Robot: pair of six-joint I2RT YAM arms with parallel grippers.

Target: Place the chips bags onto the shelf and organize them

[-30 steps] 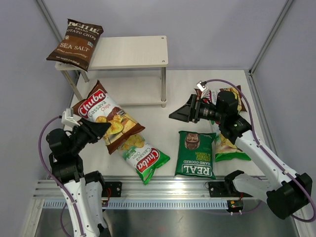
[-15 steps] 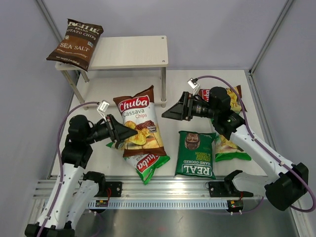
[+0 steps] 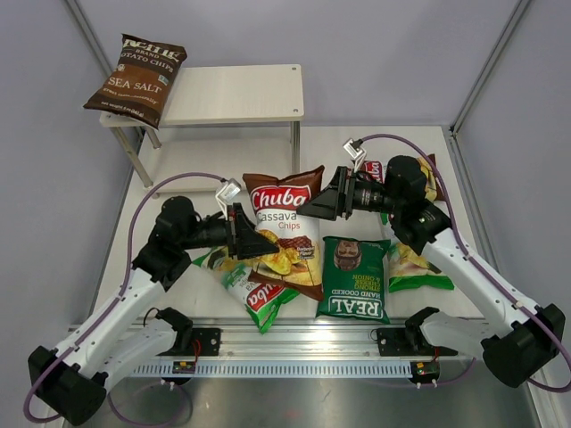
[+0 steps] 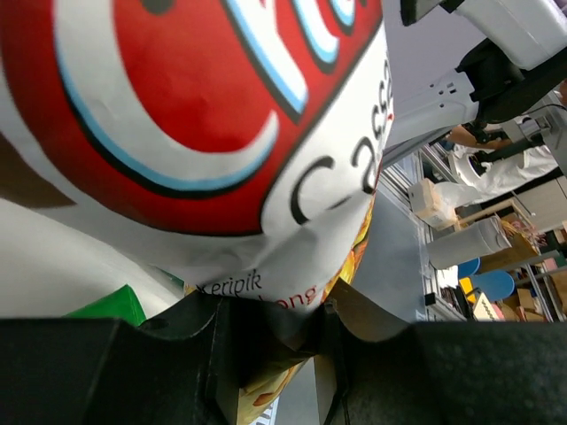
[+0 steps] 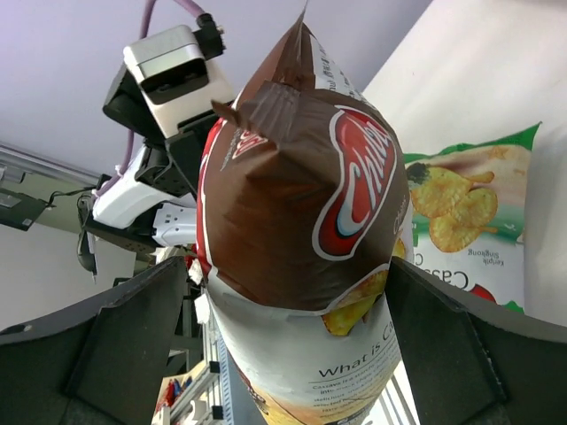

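My left gripper (image 3: 252,242) is shut on the lower left edge of a brown and white Chuba bag (image 3: 287,227) and holds it up over the table's middle. In the left wrist view the bag (image 4: 221,133) fills the upper left of the frame, and its edge is pinched in my left gripper (image 4: 301,350). My right gripper (image 3: 326,203) is open at the bag's right side. In the right wrist view the bag (image 5: 301,221) stands between the wide-spread fingers (image 5: 115,345) of my right gripper (image 5: 288,345). The shelf (image 3: 236,94) stands at the back left, with the dark Sea Salt bag (image 3: 136,78) on its left end.
A green Chuba bag (image 3: 257,292) lies under the held bag. The dark green REAL bag (image 3: 354,279) lies to the right of it. Another green Chuba bag (image 3: 412,265) and a brown bag (image 3: 425,176) lie partly under my right arm.
My left arm has carried the brown Chuba bag rightward and turned it upright, up to the right gripper. The right gripper has shifted slightly and now straddles the bag, still open.
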